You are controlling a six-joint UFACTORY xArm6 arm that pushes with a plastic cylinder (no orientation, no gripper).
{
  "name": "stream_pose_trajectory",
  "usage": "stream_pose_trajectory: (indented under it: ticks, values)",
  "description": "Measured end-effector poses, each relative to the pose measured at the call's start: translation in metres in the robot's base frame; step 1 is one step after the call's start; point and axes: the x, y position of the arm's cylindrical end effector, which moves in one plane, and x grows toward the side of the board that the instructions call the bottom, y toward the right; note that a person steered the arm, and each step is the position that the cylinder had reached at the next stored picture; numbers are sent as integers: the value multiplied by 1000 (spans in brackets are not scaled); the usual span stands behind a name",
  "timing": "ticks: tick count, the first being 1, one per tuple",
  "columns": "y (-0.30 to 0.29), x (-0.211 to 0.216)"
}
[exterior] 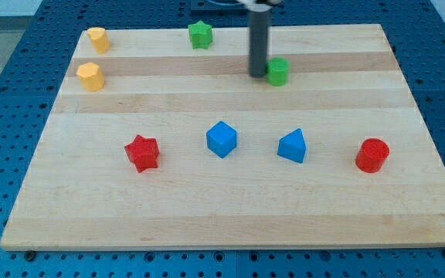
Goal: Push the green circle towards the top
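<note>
The green circle (278, 71), a short green cylinder, stands on the wooden board (230, 208) in its upper part, right of centre. My dark rod comes down from the view's top, and my tip (258, 75) rests on the board just left of the green circle, touching or nearly touching its left side. A green star (200, 34) sits near the board's top edge, up and to the left of my tip.
Two yellow blocks stand at the upper left, one (97, 38) near the top edge and one (90, 76) below it. Across the middle lie a red star (142, 152), a blue cube (222, 139), a blue triangular block (292, 146) and a red cylinder (372, 155).
</note>
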Motion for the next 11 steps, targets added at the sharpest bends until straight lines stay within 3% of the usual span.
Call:
stream_pose_trajectory:
  ticks: [1,3,4,5,6,7,9,11]
  values:
    - [79,-11]
    - [5,17]
    - [17,51]
    - [71,67]
    - [109,35]
    - [112,-14]
    - [138,-32]
    - [139,-79]
